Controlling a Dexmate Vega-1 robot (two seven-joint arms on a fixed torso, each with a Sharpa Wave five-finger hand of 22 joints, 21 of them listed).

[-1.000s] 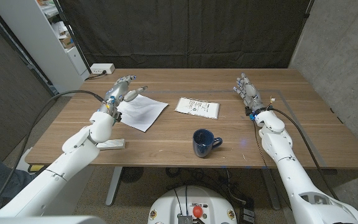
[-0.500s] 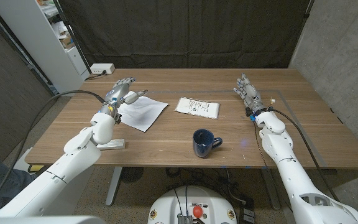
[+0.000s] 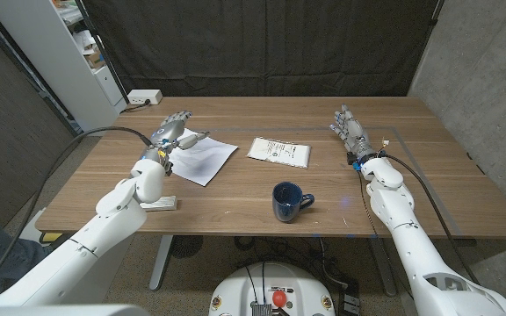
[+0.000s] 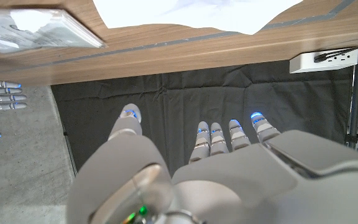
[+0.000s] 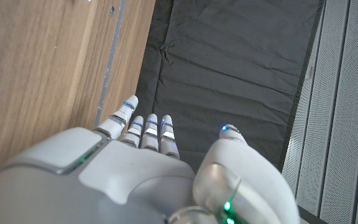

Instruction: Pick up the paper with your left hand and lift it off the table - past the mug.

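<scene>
The white paper [image 3: 202, 159] lies flat on the wooden table [image 3: 235, 118], left of centre; its sheet [image 4: 191, 11] also shows in the left wrist view. My left hand [image 3: 175, 132] is at the paper's far left corner, fingers apart and holding nothing; whether it touches the sheet I cannot tell. In its wrist view the left hand [image 4: 216, 165] points over the table's edge with fingers spread. The dark blue mug [image 3: 290, 202] stands upright near the front edge, right of the paper. My right hand [image 3: 350, 130] is raised at the right, open and empty; its fingers [image 5: 146, 130] are spread.
A white printed packet [image 3: 279, 150] lies between the paper and my right hand, also seen as packet [image 4: 36, 28]. A flat white object [image 3: 158, 204] sits beside my left forearm. A white power strip [image 3: 145, 97] is at the far left corner.
My left hand has come down and turned slightly at the paper's left corner. The paper, the mug and the right hand have not moved.
</scene>
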